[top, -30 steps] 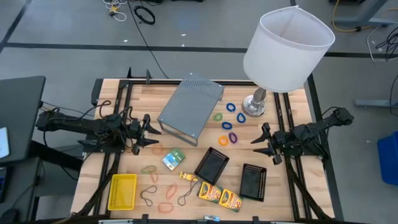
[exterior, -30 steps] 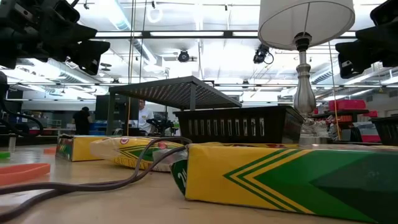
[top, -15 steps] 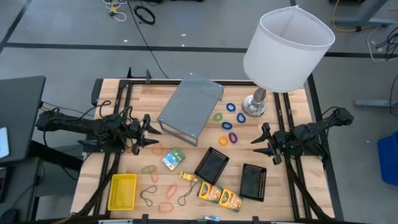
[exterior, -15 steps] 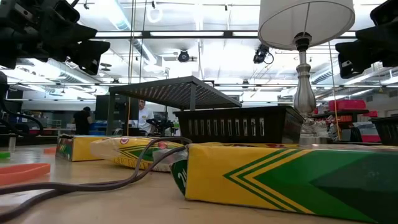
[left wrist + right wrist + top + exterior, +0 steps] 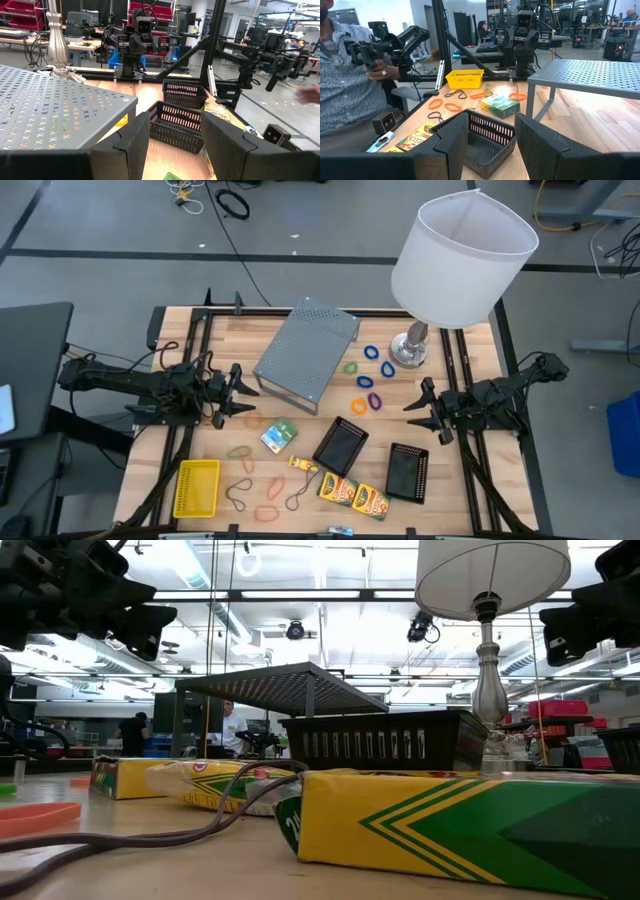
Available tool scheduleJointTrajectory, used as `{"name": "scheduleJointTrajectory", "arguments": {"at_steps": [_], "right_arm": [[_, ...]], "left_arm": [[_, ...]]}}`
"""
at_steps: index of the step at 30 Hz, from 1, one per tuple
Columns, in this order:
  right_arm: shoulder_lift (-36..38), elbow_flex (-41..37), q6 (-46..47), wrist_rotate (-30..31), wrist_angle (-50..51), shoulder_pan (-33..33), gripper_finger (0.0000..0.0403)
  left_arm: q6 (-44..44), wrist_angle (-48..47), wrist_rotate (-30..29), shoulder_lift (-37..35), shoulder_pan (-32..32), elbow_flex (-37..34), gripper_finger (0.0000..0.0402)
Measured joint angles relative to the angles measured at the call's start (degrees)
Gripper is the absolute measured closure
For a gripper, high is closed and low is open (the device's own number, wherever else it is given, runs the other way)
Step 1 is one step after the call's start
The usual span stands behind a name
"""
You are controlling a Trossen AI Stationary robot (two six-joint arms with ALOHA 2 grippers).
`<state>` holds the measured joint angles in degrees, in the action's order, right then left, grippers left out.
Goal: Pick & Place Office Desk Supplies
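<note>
Coloured rubber-band loops lie flat near the lamp (image 5: 372,380) and at the near left (image 5: 255,485). Two yellow-green crayon boxes (image 5: 353,494) lie by the near edge, and a green-white packet (image 5: 279,436) lies mid-table. Two black mesh trays (image 5: 340,445) (image 5: 408,472) stand on the wood. A yellow basket (image 5: 197,487) sits at the near left corner. My left gripper (image 5: 232,390) hovers open at the left edge, pointing level across the table. My right gripper (image 5: 420,408) hovers open at the right edge. In the wrist views the left gripper (image 5: 175,150) and the right gripper (image 5: 492,145) have nothing between their fingers.
A grey perforated metal riser (image 5: 306,352) stands at the far middle. A tall lamp with a white shade (image 5: 460,260) has its base (image 5: 408,350) at the far right. A person (image 5: 345,75) holding a hand-held device stands beyond the near edge.
</note>
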<state>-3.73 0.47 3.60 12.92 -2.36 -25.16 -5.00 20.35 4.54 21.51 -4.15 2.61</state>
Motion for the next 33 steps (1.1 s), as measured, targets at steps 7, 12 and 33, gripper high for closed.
{"name": "scheduleJointTrajectory", "arguments": {"at_steps": [7,12,33], "right_arm": [[0.0,0.0,0.0,0.0,0.0,0.0,0.0231],[0.0,0.0,-0.6,0.3,0.0,0.0,0.0231],[0.0,0.0,-3.0,1.3,-20.4,0.0,0.0231]], "left_arm": [[0.2,0.1,0.0,0.0,0.0,0.0,0.0220],[0.4,0.1,0.0,0.0,0.0,0.0,0.0220],[-2.2,1.1,-0.8,0.0,0.0,0.0,0.0220]]}}
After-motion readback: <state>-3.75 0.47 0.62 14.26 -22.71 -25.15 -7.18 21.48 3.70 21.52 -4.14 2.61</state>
